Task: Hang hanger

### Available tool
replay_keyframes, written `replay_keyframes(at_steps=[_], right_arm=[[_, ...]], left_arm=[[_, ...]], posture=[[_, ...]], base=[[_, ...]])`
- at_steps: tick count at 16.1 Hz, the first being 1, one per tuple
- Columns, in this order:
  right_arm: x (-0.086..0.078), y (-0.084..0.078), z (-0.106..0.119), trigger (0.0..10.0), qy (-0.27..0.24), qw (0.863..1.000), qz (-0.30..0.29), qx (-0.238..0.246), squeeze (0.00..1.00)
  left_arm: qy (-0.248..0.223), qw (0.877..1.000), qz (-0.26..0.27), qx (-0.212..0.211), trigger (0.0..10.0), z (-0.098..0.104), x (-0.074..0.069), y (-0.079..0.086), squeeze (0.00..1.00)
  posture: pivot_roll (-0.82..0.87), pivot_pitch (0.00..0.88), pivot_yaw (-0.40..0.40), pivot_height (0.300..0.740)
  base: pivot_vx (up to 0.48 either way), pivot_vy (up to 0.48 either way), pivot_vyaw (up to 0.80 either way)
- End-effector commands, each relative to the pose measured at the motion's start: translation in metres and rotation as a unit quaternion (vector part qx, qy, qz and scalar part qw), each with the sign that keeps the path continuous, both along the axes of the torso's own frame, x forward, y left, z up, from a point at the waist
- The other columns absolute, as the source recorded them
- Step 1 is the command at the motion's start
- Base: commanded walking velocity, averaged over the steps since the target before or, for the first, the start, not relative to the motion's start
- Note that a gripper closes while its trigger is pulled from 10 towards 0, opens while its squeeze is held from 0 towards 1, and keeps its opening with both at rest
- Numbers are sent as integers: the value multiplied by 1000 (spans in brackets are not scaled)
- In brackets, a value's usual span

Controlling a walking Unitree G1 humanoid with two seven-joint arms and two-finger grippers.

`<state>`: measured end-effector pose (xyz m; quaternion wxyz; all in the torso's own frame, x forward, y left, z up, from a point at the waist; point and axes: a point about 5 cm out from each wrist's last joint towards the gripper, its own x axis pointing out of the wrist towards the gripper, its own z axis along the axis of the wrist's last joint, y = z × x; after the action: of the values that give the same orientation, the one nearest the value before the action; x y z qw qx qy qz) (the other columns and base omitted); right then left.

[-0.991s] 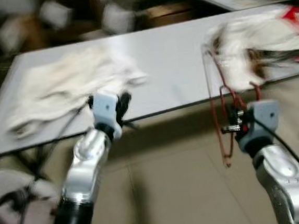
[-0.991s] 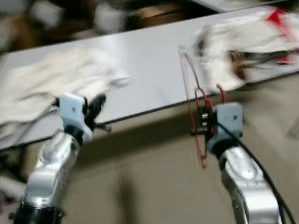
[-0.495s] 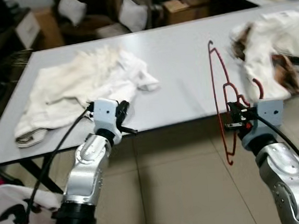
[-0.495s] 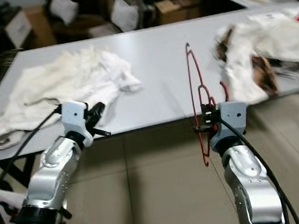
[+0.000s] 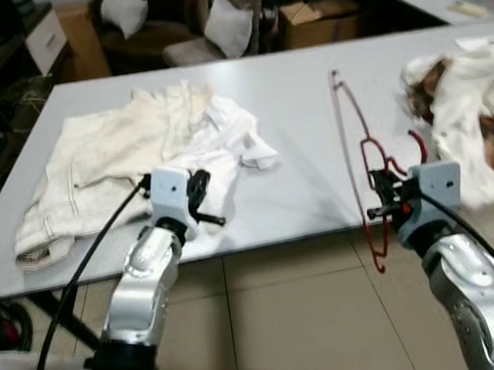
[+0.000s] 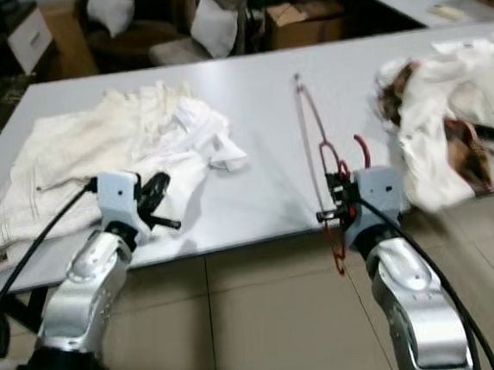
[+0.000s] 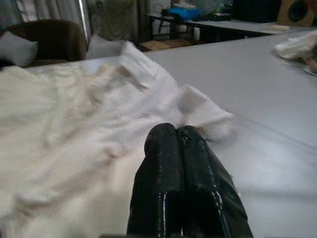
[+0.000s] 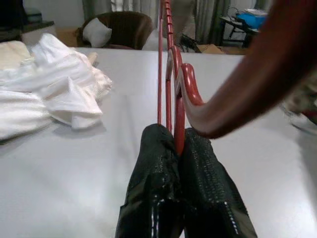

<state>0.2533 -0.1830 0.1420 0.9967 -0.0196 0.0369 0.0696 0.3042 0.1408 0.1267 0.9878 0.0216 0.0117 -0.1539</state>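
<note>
I'm gripping the red hanger (image 5: 358, 153) in my right tool (image 5: 386, 210), right of centre in the head view, at the near edge of the table (image 5: 290, 86). In the right wrist view the two black fingers (image 8: 158, 163) are pinching the thin wire near the base of the hook. The hanger is standing on edge, its top reaching up over the table and its lower end hanging below the table edge over the tiled floor (image 5: 302, 319).

My left tool (image 5: 198, 200) is sitting left of centre, fingers pressed together on nothing, pointing at the cream garment (image 5: 132, 152) spread over the left part of the table. A second heap of clothes (image 5: 467, 122) is lying at the right edge of the frame.

What I'm worrying about: the grip is on a narrow wire, so the hanger could be swivelling between my fingers as I turn or walk. The lower end is dangling below the table edge, and I judge it could be catching there if I lift or pull away carelessly. The hook is close to the heap on the right and could be snagging cloth.

What I'm not making out: no rail or rod for hanging is showing, so the destination is unknown. The hook is looming blurred and large in the right wrist view, and the heap on the right is cut off by the frame.
</note>
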Motion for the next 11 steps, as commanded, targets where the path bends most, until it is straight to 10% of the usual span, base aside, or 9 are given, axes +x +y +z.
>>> replay_keyframes(at_steps=[1,3,4,5,10,11], right_arm=[[1,6,0,10000,0,1000,17,3,0],[1,7,1,10000,-2,1000,18,3,0],[1,8,1,10000,-2,1000,18,4,0],[1,8,2,10000,-3,1000,18,5,0],[-1,-4,-10,10000,28,999,-29,-9,0],[-4,-7,-11,10000,30,999,-37,-3,0]], left_arm=[[2,1000,17,1,10000,-1,-1,10,0],[11,1000,17,16,10000,-1,2,13,0],[3,1000,6,2,10000,2,5,13,937],[3,1000,-12,-2,10000,4,6,12,1000],[56,991,-54,110,10000,-13,18,13,1000],[62,988,-48,131,10000,-16,23,14,0]], posture=[[-156,0,12,740],[-155,0,16,740],[-155,0,18,740],[-153,0,20,740],[-168,0,46,740],[-176,0,54,740]], base=[[266,0,0],[0,0,0],[0,0,0],[0,0,0],[0,0,0],[0,0,0]])
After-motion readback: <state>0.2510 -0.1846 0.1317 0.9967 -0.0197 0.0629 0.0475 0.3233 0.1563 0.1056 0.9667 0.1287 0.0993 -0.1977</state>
